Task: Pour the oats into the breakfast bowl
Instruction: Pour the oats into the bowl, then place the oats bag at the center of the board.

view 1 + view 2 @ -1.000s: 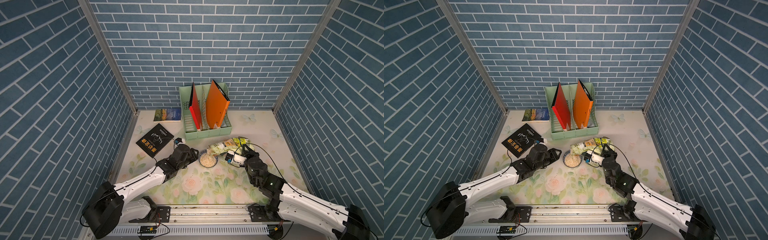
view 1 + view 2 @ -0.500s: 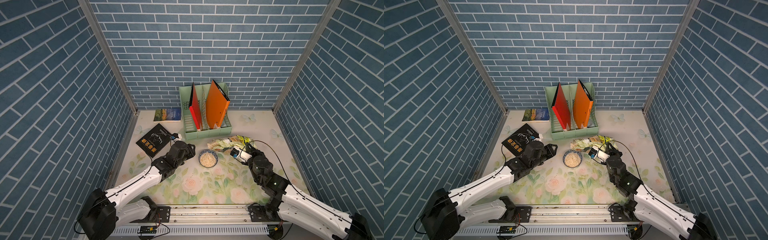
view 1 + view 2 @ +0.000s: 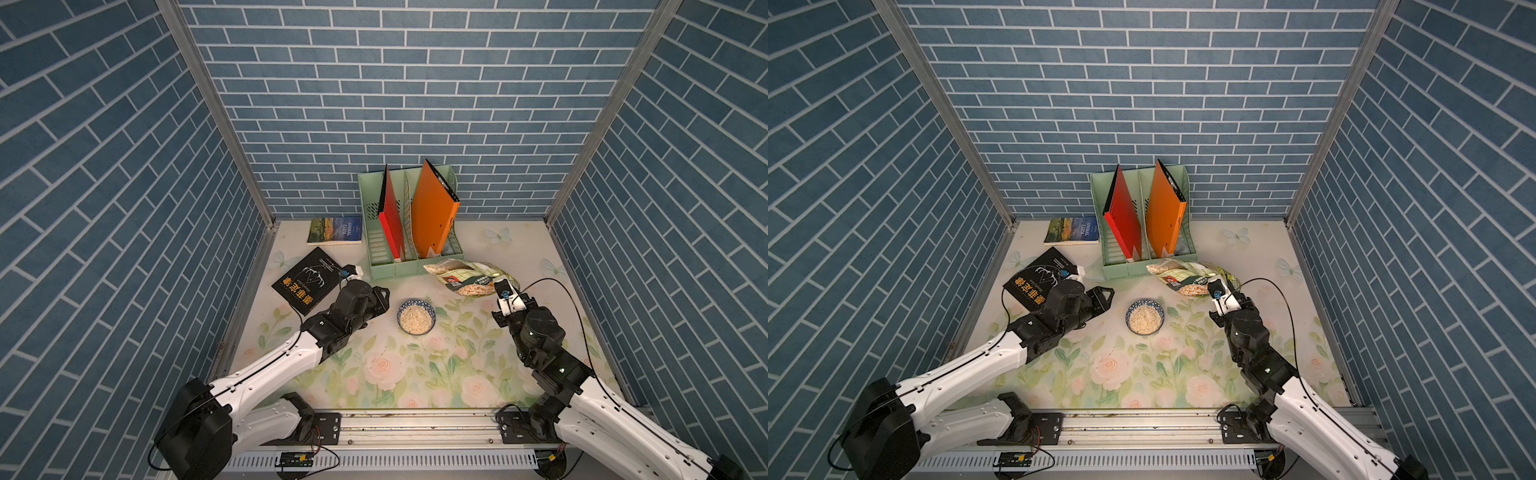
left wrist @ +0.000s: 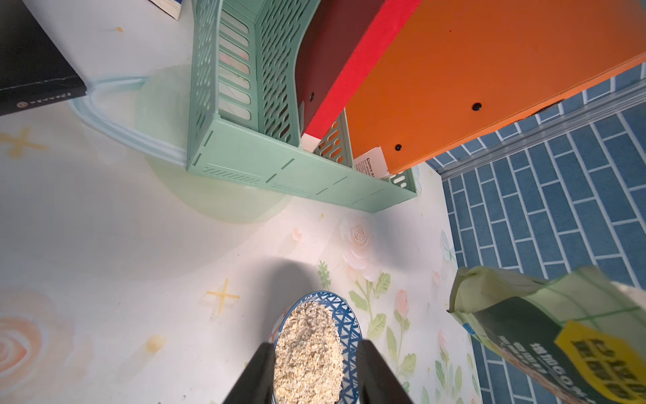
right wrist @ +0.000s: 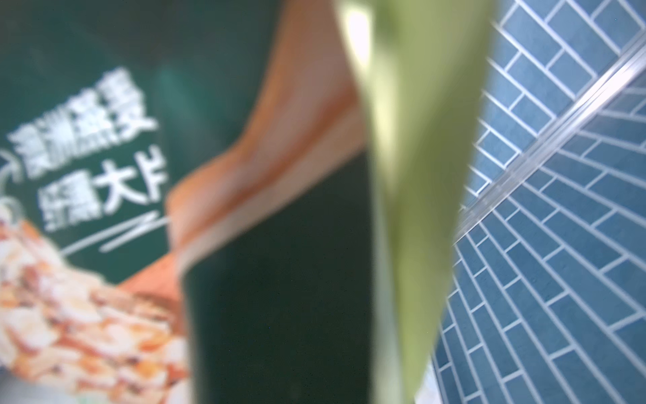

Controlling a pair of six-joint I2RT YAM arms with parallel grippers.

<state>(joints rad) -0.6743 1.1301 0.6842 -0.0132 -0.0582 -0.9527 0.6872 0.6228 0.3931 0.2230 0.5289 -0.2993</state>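
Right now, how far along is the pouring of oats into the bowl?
Done: the breakfast bowl holds a heap of oats. In hand: the right tool grips the pouch, off to the side of the bowl; the left tool is open, apart from the bowl. Left: probably only setting the pouch down.

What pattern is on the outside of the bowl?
The bowl has white triangles on blue, clearest in the left wrist view.

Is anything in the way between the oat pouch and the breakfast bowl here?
Nothing visible. Only bare floral tablecloth lies between the oat pouch, gripped by the right gripper, and the breakfast bowl. The left gripper sits on the bowl's opposite side, and the file rack stands behind the pouch.
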